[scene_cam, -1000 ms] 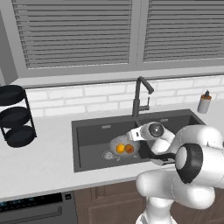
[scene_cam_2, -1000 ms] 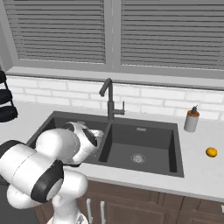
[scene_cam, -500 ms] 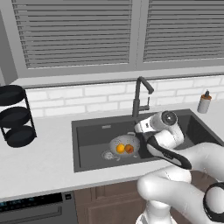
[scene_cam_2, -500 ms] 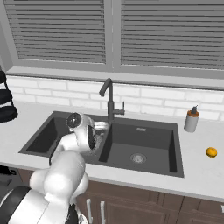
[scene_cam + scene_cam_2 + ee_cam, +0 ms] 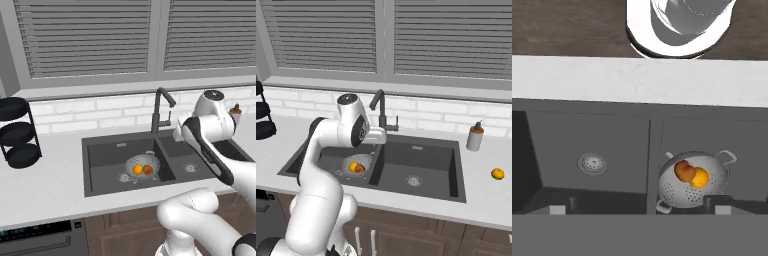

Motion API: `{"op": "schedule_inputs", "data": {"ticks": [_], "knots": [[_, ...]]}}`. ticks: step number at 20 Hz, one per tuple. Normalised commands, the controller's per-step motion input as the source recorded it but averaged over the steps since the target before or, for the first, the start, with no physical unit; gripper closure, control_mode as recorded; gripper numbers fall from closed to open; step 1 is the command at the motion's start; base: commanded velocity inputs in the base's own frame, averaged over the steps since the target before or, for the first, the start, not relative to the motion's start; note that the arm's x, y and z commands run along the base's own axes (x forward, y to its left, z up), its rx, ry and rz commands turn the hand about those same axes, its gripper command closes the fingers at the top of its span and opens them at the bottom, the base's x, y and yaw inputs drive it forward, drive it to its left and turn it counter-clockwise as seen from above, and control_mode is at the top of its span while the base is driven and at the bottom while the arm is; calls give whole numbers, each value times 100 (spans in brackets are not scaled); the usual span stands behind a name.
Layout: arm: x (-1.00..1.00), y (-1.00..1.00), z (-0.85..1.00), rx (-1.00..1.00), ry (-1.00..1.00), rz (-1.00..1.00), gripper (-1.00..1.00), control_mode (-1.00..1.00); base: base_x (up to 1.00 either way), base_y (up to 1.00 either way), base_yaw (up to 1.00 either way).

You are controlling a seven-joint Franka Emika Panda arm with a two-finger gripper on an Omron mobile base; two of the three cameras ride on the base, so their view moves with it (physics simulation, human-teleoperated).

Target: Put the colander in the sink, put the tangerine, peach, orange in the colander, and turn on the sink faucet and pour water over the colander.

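1. Over the sink (image 5: 100, 165), seen from the left base camera, the white arm (image 5: 210, 150) reaches across the right basin. Its hand sits just right of the faucet (image 5: 159, 107); I cannot make out the fingers from here. The colander (image 5: 141, 165) stands in the left basin, close to the divider, with two orange fruits inside: a paler one (image 5: 137, 169) and a redder one (image 5: 147, 169) touching it. A black rack (image 5: 16, 131) stands on the counter (image 5: 45, 185) well left of the sink. A soap bottle (image 5: 235, 109) peeks out behind the arm, right of the sink.

2. From the right base camera, the arm (image 5: 331, 145) bends over the sink's (image 5: 446, 185) left basin, with the hand pointing toward the faucet (image 5: 381, 112) and ending just beside its base. The colander (image 5: 358, 165) lies below the hand, both fruits showing in it (image 5: 353, 166) (image 5: 360, 168). The soap bottle (image 5: 474, 137) stands behind the sink's right corner. A third orange fruit (image 5: 498, 173) lies on the counter (image 5: 491, 200), well right of the sink.

3. From the hand camera, looking straight down, the gripper (image 5: 637, 206) is spread wide and grips nothing. One fingertip (image 5: 717, 202) shows dark over the colander's (image 5: 712, 187) rim. The colander sits in one basin (image 5: 747, 145) beside the divider, holding the redder fruit (image 5: 684, 170) and the paler one (image 5: 699, 177), pressed together. The other basin shows its round drain (image 5: 592, 163).
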Motion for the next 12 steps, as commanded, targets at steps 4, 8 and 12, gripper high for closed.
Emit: {"op": "schedule_inputs", "data": {"ticks": [4,8,12], "knots": [[-92,-69,4,0,19,-39,-100,-100,0,0,0],[-88,-69,-13,6,-12,-41,-100,-100,0,0,0],[-82,-81,-44,7,-46,-17,-100,-100,0,0,0]]}}
